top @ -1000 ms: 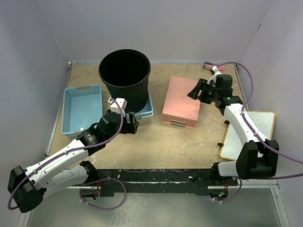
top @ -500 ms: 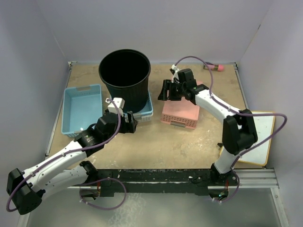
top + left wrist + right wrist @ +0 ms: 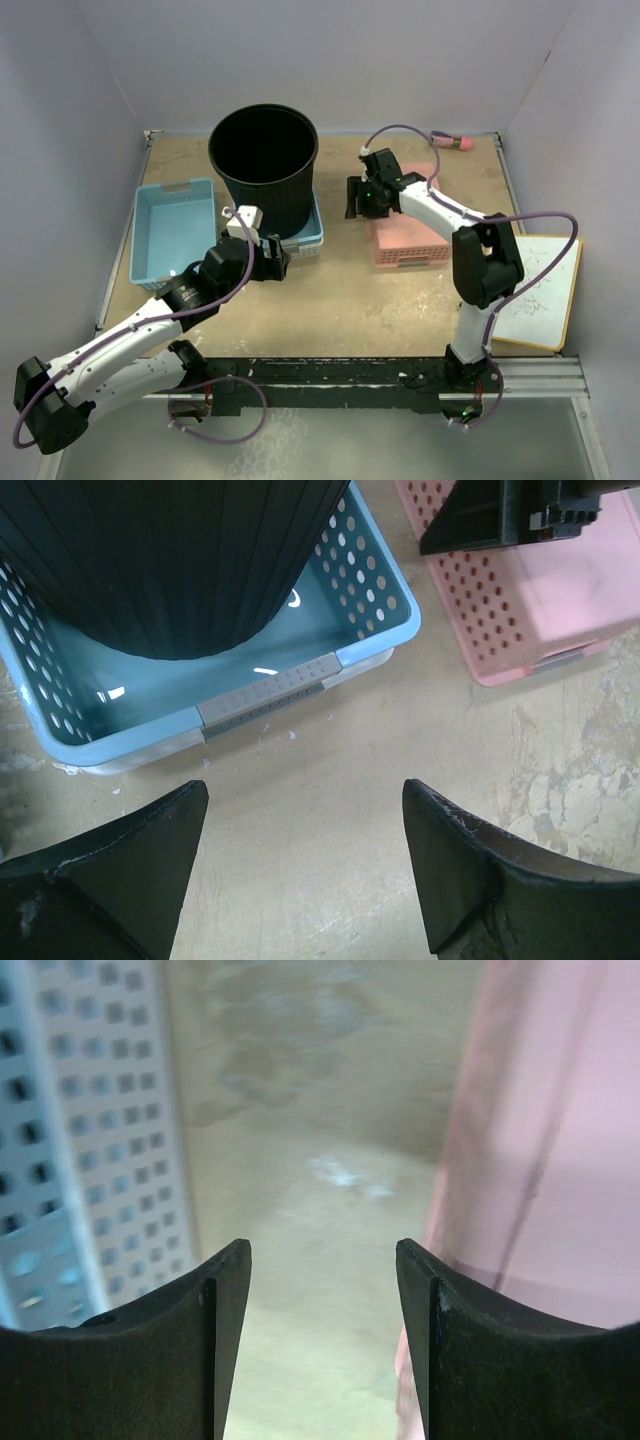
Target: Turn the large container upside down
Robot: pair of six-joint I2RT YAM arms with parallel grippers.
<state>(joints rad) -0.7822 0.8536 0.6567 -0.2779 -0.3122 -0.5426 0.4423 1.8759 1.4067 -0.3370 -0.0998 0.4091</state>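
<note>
Black plastic, the large container [image 3: 263,165] stood mouth-up inside a blue basket [image 3: 313,231]. Left jaws, spread apart, hovered over bare desk [image 3: 330,300] just before that basket's near rim. To the container's right, right jaws, also apart, hung over the gap beside the pink basket [image 3: 410,243].

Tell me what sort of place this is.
Probably a lab robot test booth: plain lilac walls box in a scuffed table, two robot arms are bolted at its near edge, and a black bin and plastic baskets sit out like practice props.
</note>
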